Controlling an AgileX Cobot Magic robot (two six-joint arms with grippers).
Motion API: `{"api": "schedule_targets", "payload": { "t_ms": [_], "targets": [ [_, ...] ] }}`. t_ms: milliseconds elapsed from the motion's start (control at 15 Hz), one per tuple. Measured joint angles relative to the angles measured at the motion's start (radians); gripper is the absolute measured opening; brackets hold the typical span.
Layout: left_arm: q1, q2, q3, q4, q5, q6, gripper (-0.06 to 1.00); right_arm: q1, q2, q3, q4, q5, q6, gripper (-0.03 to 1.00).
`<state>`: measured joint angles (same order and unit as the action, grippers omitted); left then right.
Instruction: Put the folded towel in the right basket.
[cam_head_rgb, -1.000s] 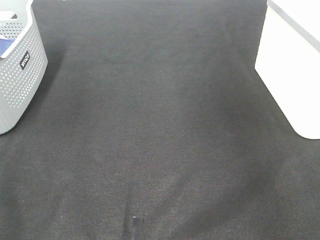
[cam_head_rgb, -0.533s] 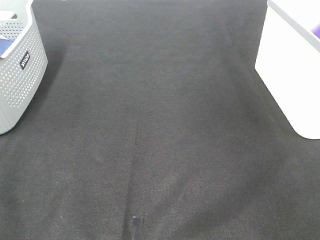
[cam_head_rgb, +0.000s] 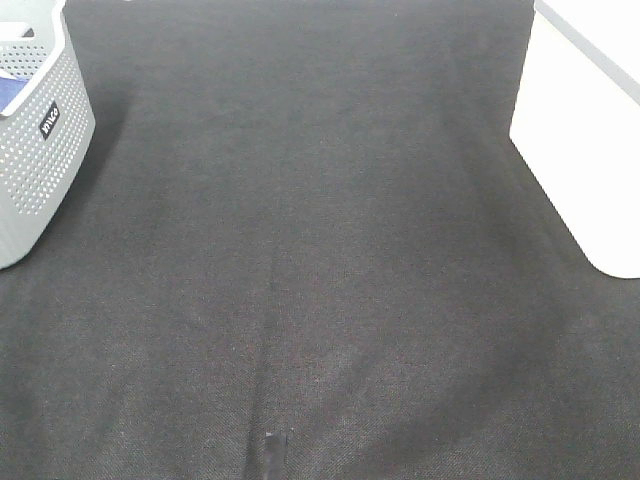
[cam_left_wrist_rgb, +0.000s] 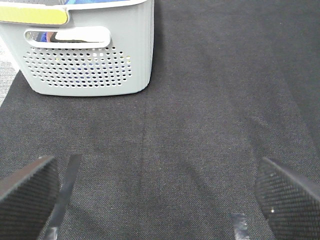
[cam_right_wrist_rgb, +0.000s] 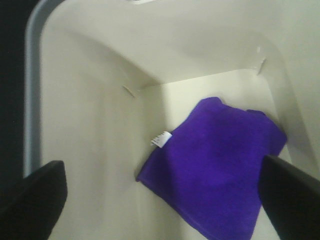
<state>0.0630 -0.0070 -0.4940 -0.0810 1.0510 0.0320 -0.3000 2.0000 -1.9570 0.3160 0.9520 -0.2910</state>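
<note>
Inside right basket (cam_right_wrist_rgb: 90, 125): purple folded towel (cam_right_wrist_rgb: 220, 165), white tag (cam_right_wrist_rgb: 161, 139), lying flat; right hand (cam_right_wrist_rgb: 160, 200) wide open, empty.

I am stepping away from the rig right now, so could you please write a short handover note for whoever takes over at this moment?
Left gripper: jaws open and empty, above the black cloth, facing the grey basket.
Right gripper: jaws open and empty, above the white basket on the right.
Purple towel: lies folded on the floor of the white basket, apart from both jaws.
Done: the towel is in the right basket.
Left: probably only to draw the right arm clear of the basket.
</note>
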Motion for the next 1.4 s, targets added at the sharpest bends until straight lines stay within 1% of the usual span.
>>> {"api": "schedule_targets", "payload": {
  "t_ms": [200,267,333,400,533,600,667,733,867,933,1000,1133,1333,1400],
  "targets": [
    [0.0,0.0,0.0,0.0,0.0,0.0,0.99,0.117,-0.116,0.0,-0.061,0.031,0.015,0.98],
    [0.0,0.0,0.0,0.0,0.0,0.0,0.99,0.142,-0.153,0.0,-0.082,0.07,0.03,0.98],
    [0.0,0.0,0.0,0.0,0.0,0.0,0.99,0.152,-0.185,0.003,-0.093,0.113,0.033,0.98],
    [0.0,0.0,0.0,0.0,0.0,0.0,0.99,0.157,-0.214,0.018,-0.102,0.136,0.034,0.98],
    [0.0,0.0,0.0,0.0,0.0,0.0,0.99,0.157,-0.348,0.148,-0.102,0.131,0.036,0.98],
    [0.0,0.0,0.0,0.0,0.0,0.0,0.99,0.157,-0.437,0.261,-0.086,0.093,0.036,0.98],
    [0.0,0.0,0.0,0.0,0.0,0.0,0.99,0.157,-0.437,0.261,-0.086,0.093,0.036,0.98],
    [0.0,0.0,0.0,0.0,0.0,0.0,0.99,0.157,-0.518,0.368,-0.071,0.044,0.035,0.98],
    [0.0,0.0,0.0,0.0,0.0,0.0,0.99,0.157,-0.734,0.646,-0.062,-0.059,0.034,0.98],
    [0.0,0.0,0.0,0.0,0.0,0.0,0.99,0.157,-0.834,0.759,-0.062,-0.077,0.039,0.98],
    [0.0,0.0,0.0,0.0,0.0,0.0,0.99,0.157,-0.949,0.873,-0.061,-0.068,0.069,0.98],
    [0.0,0.0,0.0,0.0,0.0,0.0,0.99,0.157,-1.098,0.989,-0.051,-0.019,0.106,0.98],
    [0.0,0.0,0.0,0.0,0.0,0.0,0.99,0.157,-1.255,1.06,-0.058,0.083,0.107,0.98],
    [0.0,0.0,0.0,0.0,0.0,0.0,0.99,0.157,-1.301,1.078,-0.063,0.097,0.097,0.98]
  ]
}}
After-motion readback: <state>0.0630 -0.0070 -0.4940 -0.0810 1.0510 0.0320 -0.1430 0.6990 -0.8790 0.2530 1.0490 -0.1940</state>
